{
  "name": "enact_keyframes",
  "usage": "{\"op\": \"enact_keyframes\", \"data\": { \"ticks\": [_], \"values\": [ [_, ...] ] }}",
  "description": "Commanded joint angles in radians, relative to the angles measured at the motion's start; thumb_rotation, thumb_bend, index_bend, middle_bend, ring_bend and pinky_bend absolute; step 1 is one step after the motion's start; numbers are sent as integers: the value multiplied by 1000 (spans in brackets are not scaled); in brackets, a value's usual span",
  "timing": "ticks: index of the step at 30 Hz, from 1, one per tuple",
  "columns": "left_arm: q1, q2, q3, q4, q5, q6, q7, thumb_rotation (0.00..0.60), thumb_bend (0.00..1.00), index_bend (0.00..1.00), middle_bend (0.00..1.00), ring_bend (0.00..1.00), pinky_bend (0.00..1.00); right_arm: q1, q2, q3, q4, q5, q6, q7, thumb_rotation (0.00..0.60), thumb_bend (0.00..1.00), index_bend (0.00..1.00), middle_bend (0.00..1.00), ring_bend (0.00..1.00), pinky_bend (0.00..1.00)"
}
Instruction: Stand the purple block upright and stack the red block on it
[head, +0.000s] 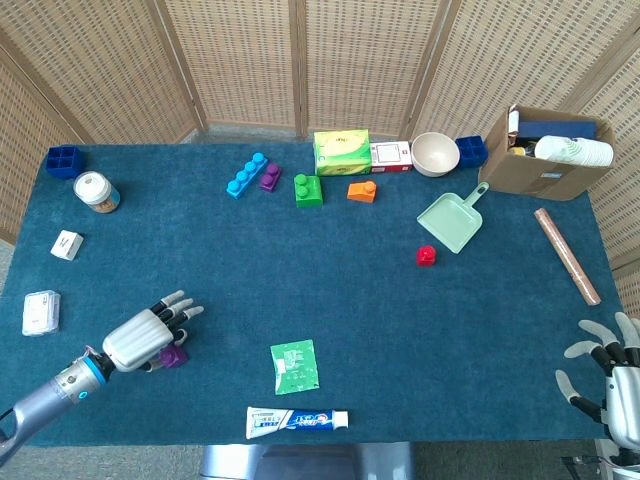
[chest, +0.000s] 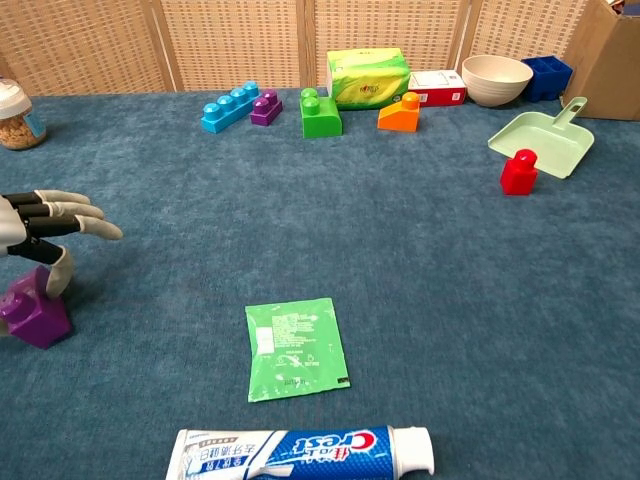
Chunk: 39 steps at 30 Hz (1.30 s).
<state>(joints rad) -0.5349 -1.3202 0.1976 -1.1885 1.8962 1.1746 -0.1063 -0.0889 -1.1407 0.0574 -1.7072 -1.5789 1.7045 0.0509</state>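
We're on step one: getting the purple block upright w/ our left hand, and doing it well means keeping the touch light, letting the block's base settle flat on the desk, then drawing the fingers straight off so nothing tips it. In the chest view the block sits near the left edge of the desk, front-left, stud pointing up and a bit toward the hand, so it looks upright or nearly so; it may be tilted slightly, hard to say from here. The left hand is right over it: in the head view most of the block shows at the hand's lower right, between thumb and finger. Fingers are spread and reach past the block's top, while one lower digit curls down against its side, so we read it as a light pinch rather than a full grip, but contact isn't certain. The red block is well apart, far across the desk just beside the green dustpan. Our right hand is at the front-right corner, fingers apart, holding nothing.
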Motion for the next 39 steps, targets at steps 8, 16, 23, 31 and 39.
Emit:
{"op": "enact_keyframes", "data": {
  "ticks": [8, 16, 23, 31, 39],
  "values": [
    [-69, 101, -42, -151, -34, -12, -59, 600, 294, 610, 134, 0, 0, 6, -3, -2, 8, -5, -15, 12, 600, 239, 498, 280, 11, 68],
    [-144, 141, -87, -233, -36, -59, -41, 600, 294, 583, 133, 2, 0, 18, -14, -10, 16, -18, -36, 21, 600, 238, 499, 280, 10, 68],
    [-269, 69, -140, -238, -7, -157, -11, 600, 293, 551, 131, 5, 0, 24, -19, -16, 19, -33, -42, 28, 600, 239, 499, 280, 11, 68],
    [-396, -34, -189, -196, -10, -259, -7, 600, 292, 540, 129, 5, 0, 16, -19, -20, 12, -38, -30, 28, 600, 238, 499, 280, 10, 68],
    [-531, -165, -234, -111, -12, -358, 33, 600, 293, 542, 128, 7, 0, 13, -21, -23, 5, -45, -24, 22, 600, 238, 498, 280, 10, 68]
  ]
}}
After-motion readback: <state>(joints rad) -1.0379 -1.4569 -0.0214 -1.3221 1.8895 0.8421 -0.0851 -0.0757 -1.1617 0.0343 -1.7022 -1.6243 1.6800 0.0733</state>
